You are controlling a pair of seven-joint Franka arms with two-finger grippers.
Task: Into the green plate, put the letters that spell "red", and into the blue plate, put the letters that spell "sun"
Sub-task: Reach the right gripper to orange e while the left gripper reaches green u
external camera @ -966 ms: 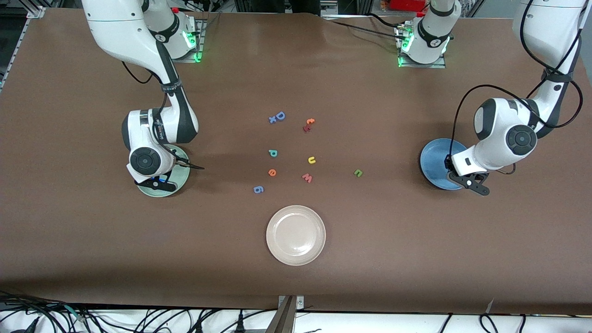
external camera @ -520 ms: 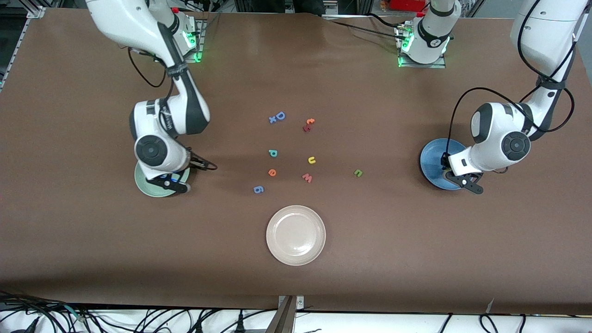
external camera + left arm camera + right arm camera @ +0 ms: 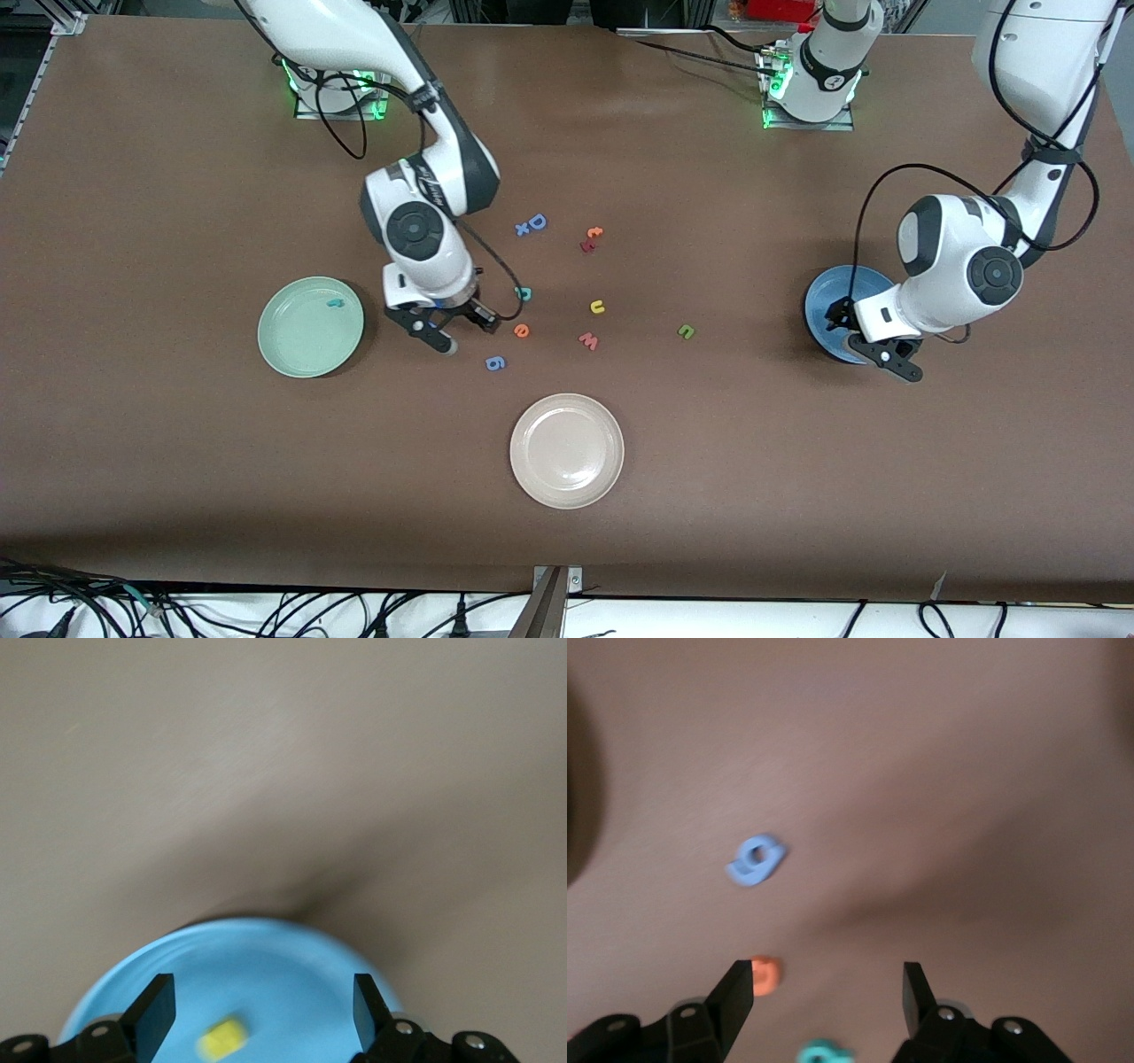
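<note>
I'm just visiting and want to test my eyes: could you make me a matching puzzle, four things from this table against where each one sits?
Things:
1. teal letter
2. yellow letter
3. orange "e"
4. left end effector

Places:
A. on the bare table, beside the right end effector
B. in the blue plate
C. over the blue plate
D. in the green plate

Pairs: 1-D, 2-B, 3-A, 4-C

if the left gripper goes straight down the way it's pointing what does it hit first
Most likely the blue plate it hangs over. The left gripper is open, with a yellow letter lying on the plate between its fingers, though its height is unclear.
</note>
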